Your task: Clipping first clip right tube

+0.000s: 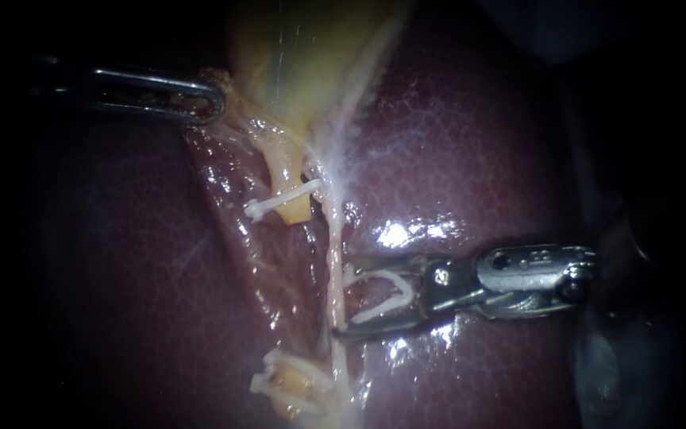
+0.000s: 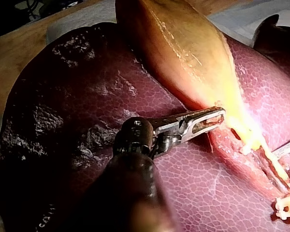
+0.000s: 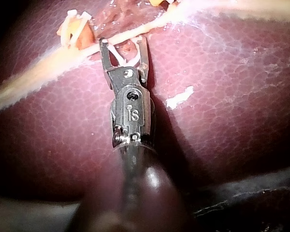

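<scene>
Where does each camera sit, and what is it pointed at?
Endoscope: close over the liver, facing the right tube; left instrument and right instrument both show.
Left wrist: behind its own instrument, facing the gallbladder.
Right wrist: behind its own instrument, facing the clip in its jaws at that tube.
Endoscope and right wrist share the clip.

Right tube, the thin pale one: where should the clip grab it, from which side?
On the bare straight stretch of the right tube, coming from the right over the liver: it runs crossways to the right instrument, whose spread jaws hold a white clip. The left instrument grips the gallbladder.
</scene>
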`<state>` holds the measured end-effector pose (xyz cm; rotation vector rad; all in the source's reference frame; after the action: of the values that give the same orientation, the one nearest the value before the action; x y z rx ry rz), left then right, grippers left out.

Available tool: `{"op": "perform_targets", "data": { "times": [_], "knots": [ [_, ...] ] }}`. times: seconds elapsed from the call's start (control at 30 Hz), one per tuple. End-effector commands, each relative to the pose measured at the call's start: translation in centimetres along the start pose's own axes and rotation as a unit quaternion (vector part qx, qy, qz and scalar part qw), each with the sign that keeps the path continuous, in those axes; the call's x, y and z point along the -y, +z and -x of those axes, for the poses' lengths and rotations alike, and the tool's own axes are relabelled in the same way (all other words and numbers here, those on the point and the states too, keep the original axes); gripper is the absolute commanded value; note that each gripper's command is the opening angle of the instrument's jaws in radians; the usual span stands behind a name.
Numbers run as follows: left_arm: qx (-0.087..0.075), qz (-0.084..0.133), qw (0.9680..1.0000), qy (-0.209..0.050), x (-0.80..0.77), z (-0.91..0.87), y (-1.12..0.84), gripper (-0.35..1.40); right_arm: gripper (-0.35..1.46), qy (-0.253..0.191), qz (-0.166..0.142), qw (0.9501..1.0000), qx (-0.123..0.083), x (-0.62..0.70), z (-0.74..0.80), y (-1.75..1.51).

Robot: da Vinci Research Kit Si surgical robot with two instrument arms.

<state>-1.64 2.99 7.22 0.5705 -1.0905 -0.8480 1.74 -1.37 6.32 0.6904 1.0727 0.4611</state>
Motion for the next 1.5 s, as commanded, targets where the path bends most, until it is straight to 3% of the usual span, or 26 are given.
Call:
{"op": "perform_targets", "data": {
  "times": [0.03,0.2,0.43,0.67,0.93,1.17,1.37,1.43,1.5],
  "knots": [
    [0.0,0.0,1.0,0.0,0.0,0.0,0.0,-0.35,0.48,0.009,-0.006,0.9999,-0.009,0.0,0.0,0.02],
    [0.0,0.0,1.0,0.0,0.0,0.0,0.0,-0.35,0.48,0.04,-0.042,0.9974,-0.042,0.06,-0.06,0.11],
    [0.0,0.0,1.0,0.0,-0.01,0.0,0.0,-0.35,0.48,0.069,-0.099,0.9896,-0.079,0.33,-0.21,0.22],
    [0.0,0.0,1.0,0.0,-0.01,0.0,0.0,-0.35,0.46,0.063,-0.12,0.9878,-0.077,0.58,-0.35,0.25],
    [0.0,0.0,1.0,0.0,-0.01,-0.01,0.0,-0.35,0.36,0.061,-0.125,0.9873,-0.077,0.57,-0.34,0.23],
    [0.0,0.0,1.0,0.0,-0.01,-0.01,0.0,-0.35,-0.02,0.06,-0.128,0.9871,-0.076,0.55,-0.31,0.19],
    [0.0,0.0,1.0,0.0,-0.01,-0.01,0.0,-0.35,-0.2,0.071,-0.13,0.9862,-0.074,0.52,-0.31,0.17],
    [0.0,0.0,1.0,0.0,-0.01,-0.01,0.0,-0.35,-0.35,0.073,-0.132,0.9858,-0.073,0.51,-0.3,0.16],
    [0.0,0.0,1.0,0.0,-0.01,-0.01,0.0,-0.35,-0.35,0.084,-0.136,0.9847,-0.07,0.49,-0.29,0.15]
  ]
}}
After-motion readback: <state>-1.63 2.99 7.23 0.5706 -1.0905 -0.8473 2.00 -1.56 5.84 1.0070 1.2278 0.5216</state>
